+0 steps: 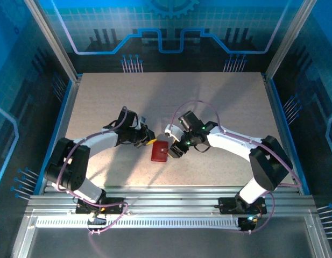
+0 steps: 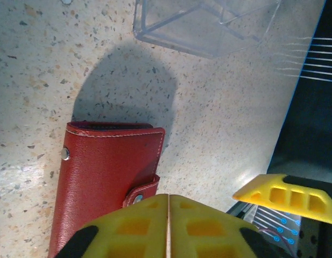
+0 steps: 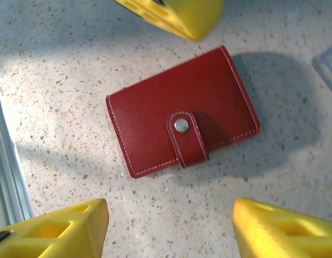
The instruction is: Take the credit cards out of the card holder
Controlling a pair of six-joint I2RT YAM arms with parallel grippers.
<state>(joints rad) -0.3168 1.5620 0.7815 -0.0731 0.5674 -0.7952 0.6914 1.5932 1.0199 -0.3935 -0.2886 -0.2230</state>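
Note:
The card holder (image 1: pixel 160 151) is a small red case lying flat and closed on the speckled table, its clasp tab (image 3: pixel 188 138) snapped down. In the left wrist view the card holder (image 2: pixel 106 172) lies just ahead and to the left of my left gripper (image 2: pixel 169 196). That gripper's yellow fingers are pressed together with nothing between them. My right gripper (image 3: pixel 171 223) stands open a little short of the holder's (image 3: pixel 182 121) clasp edge, its fingers (image 3: pixel 58 231) wide apart. The credit cards are hidden inside the closed holder.
A clear plastic tray (image 2: pixel 209 24) sits on the table just beyond the holder. Both arms meet over the table's middle, my left gripper (image 1: pixel 149 141) and my right gripper (image 1: pixel 172 150) flanking the holder. Blue enclosure walls and a metal rail (image 3: pixel 7 177) border the table.

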